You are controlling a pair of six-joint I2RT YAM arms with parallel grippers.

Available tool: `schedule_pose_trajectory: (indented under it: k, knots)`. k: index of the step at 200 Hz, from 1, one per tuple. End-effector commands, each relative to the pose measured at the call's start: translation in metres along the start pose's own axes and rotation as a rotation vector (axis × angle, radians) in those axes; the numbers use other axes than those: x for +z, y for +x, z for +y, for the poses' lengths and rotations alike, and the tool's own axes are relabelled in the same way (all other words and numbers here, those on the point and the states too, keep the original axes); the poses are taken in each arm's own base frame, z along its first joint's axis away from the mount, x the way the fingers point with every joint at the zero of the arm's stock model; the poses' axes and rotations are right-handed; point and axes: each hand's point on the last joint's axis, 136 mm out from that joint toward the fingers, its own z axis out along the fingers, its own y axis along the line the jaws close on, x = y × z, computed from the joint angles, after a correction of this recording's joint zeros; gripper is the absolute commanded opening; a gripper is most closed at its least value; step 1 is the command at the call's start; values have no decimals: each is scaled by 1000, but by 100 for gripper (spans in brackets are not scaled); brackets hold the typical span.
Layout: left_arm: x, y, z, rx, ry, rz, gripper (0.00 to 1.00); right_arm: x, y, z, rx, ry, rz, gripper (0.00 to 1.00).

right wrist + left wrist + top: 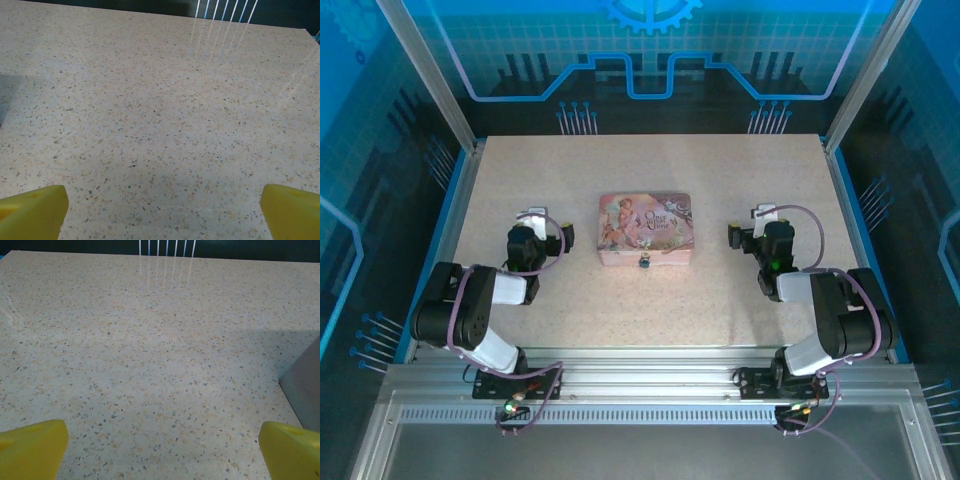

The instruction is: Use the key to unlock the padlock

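We see the left gripper (532, 216) low over the speckled table (720, 300), just left of the pink tin (645, 228). Its yellow fingertips (32, 447) are spread wide, with nothing between them. Over on the far side of the tin, the right gripper (764, 212) mirrors it, released and empty. The padlock (644, 262), a tiny dark speck, sits against the middle of the tin's near edge, between both arms.
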Motion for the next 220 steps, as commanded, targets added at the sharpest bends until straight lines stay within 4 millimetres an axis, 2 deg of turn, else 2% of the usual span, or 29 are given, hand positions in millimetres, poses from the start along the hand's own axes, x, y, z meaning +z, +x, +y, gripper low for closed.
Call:
schedule_pose_trajectory:
  k: [1,55,95,116,138,157,164,191,220]
  knots:
    - [1,-14,0,5,15,-32,99,0,-8,-3,12,17,-25,100]
    - [-1,-19,10,-24,-32,-29,99,-1,-13,-4,13,17,-10,100]
    - [-2,-40,14,-29,-68,54,99,-13,-39,-9,13,24,19,100]
    - [-8,-64,15,-62,-86,45,99,-25,-56,-13,92,18,18,100]
    - [-21,-88,19,-264,-94,42,99,-44,-83,-11,218,-25,-32,100]
    - [-33,-86,27,-553,-133,113,99,-58,-90,-15,421,-34,67,100]
    - [-34,-89,22,-599,-83,132,99,-62,-88,-18,484,-16,116,100]
    - [-40,-92,-10,-663,119,183,99,-62,-90,2,553,-191,205,100]
    - [-47,-78,-39,-722,236,290,95,-73,-92,29,590,-349,236,100]
